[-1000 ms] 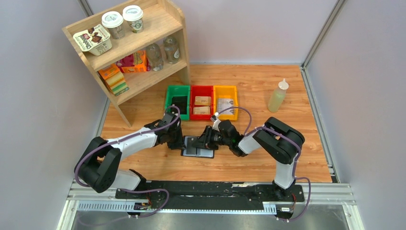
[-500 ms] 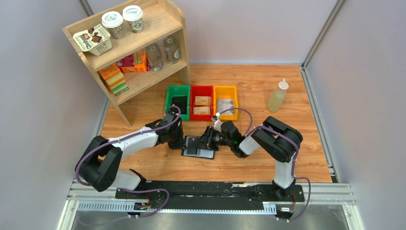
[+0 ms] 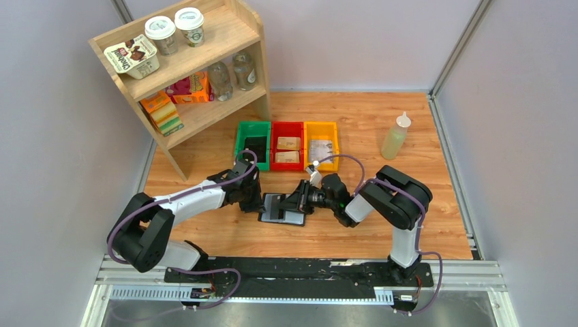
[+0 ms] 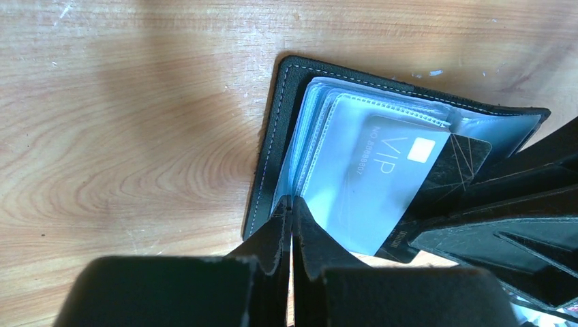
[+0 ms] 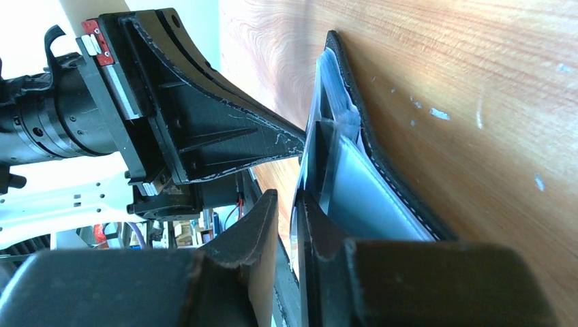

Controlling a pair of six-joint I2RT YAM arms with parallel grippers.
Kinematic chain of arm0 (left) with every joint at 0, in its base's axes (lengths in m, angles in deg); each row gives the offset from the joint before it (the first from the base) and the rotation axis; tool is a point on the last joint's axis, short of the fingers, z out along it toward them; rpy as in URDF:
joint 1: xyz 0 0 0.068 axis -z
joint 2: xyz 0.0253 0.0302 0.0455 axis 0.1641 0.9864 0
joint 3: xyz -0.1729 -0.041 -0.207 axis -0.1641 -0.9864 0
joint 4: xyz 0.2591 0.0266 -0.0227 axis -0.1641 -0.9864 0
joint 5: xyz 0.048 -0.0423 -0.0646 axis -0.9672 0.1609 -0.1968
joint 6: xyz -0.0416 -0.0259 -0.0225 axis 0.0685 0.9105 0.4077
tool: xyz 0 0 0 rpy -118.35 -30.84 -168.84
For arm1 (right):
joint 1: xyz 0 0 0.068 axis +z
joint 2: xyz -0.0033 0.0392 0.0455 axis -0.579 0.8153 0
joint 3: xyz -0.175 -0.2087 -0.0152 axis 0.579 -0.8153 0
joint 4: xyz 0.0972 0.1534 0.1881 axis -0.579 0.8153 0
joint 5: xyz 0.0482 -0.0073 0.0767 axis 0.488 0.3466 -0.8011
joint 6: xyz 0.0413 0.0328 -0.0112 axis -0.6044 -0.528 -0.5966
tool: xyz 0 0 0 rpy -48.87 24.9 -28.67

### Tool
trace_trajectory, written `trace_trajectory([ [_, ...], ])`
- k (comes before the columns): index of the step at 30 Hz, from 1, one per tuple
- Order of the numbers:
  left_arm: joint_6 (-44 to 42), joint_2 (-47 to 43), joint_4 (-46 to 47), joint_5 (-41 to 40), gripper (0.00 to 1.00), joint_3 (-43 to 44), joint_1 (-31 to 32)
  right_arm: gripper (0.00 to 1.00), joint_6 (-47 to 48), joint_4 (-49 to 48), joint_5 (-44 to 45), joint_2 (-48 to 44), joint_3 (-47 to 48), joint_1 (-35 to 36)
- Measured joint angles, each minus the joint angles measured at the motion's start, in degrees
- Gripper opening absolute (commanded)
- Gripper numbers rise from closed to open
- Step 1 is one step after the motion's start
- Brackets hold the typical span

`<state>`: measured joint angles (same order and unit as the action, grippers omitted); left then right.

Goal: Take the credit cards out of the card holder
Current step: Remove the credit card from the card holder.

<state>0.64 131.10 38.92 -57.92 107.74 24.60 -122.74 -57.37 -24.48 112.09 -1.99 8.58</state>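
The black card holder (image 3: pixel 281 208) lies open on the table between my two grippers, its clear sleeves and a grey-blue VIP card showing in the left wrist view (image 4: pixel 272 136). A dark credit card (image 4: pixel 465 158) sticks partly out of a sleeve on the holder's right side. My left gripper (image 3: pixel 257 202) is shut, and its tips (image 4: pixel 292 204) press on the sleeves at the holder's left edge. My right gripper (image 3: pixel 298 202) reaches in from the right. Its fingers (image 5: pixel 286 201) stand close together with the thin card edge between them, over the holder (image 5: pixel 382 163).
Green (image 3: pixel 252 129), red (image 3: pixel 287 128) and yellow (image 3: pixel 321 127) bins stand in a row behind the holder; tan packets lie in the red one. A wooden shelf (image 3: pixel 184 68) with goods stands at the back left. A squeeze bottle (image 3: pixel 396 136) stands at the right.
My right arm has drawn back a little to the right. The left arm and the holder have stayed in place.
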Motion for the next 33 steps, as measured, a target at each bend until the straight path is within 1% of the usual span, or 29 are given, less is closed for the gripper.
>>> trace_trajectory([
  [5,0.0,0.0,-0.1,-0.1,0.00,0.1,0.0,0.05,-0.1,-1.0,-0.6,0.0,-0.4,-0.6],
  [9,0.0,0.0,-0.1,-0.1,0.00,0.1,0.0,0.00,-0.1,-1.1,-0.9,0.0,-1.2,-1.1],
  [19,0.0,0.1,0.0,-0.3,0.00,0.0,0.1,0.00,0.2,-0.6,-1.1,-0.9,-4.3,-3.3],
  [22,0.0,0.1,0.0,-0.3,0.00,-0.1,0.1,0.00,1.3,1.7,-1.4,-3.2,-4.9,-4.1],
  [27,-0.1,-1.1,0.4,-0.3,0.01,-0.9,0.1,0.00,4.7,8.9,-1.3,-8.4,-5.3,-4.9],
  [29,-0.2,-2.2,0.2,-0.6,0.02,-1.3,0.2,0.00,6.3,12.7,-1.0,-11.0,-5.3,-5.2],
  [31,-0.6,-3.6,-0.1,-1.0,0.08,-1.4,0.4,0.00,8.2,16.9,-0.7,-13.4,-5.3,-5.2],
  [32,-1.0,-4.6,-0.1,-1.2,0.16,-1.4,0.4,0.00,9.0,18.5,-0.6,-14.3,-5.3,-5.3],
  [33,-1.4,-5.6,-0.2,-1.5,0.20,-1.3,0.4,0.00,10.0,21.0,-0.3,-15.6,-5.3,-5.3],
])
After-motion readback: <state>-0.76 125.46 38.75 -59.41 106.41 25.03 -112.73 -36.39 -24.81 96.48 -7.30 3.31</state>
